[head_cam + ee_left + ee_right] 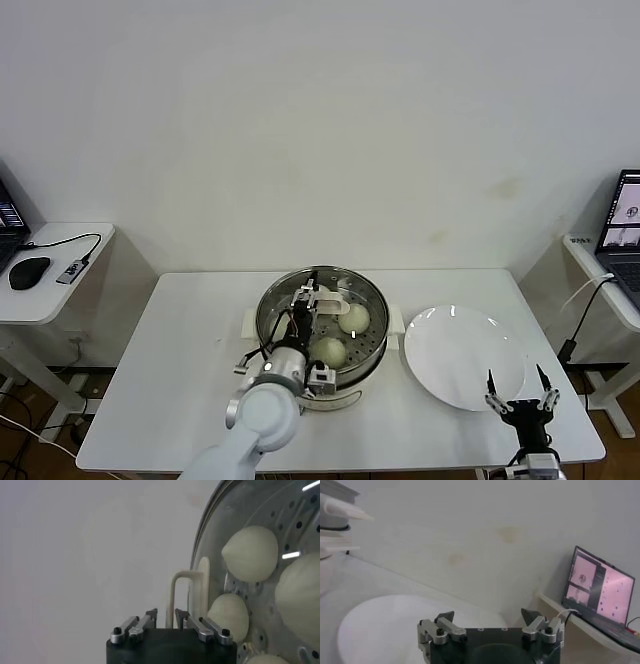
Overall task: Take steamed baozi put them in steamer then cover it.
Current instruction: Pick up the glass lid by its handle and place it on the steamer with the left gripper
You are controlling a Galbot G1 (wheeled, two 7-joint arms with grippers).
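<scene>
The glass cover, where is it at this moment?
In the head view, the cover sits on the steamer at table centre, left of the white plate, with the left end effector at its handle.

Left gripper part-open; right gripper wide open.

Lab or test room, not a home kitchen: bare off-white wall, plain white rectangular table in the middle, small white side desks left and right. Open laptop with lit screen far right, black computer mouse far left, loose cables.
</scene>
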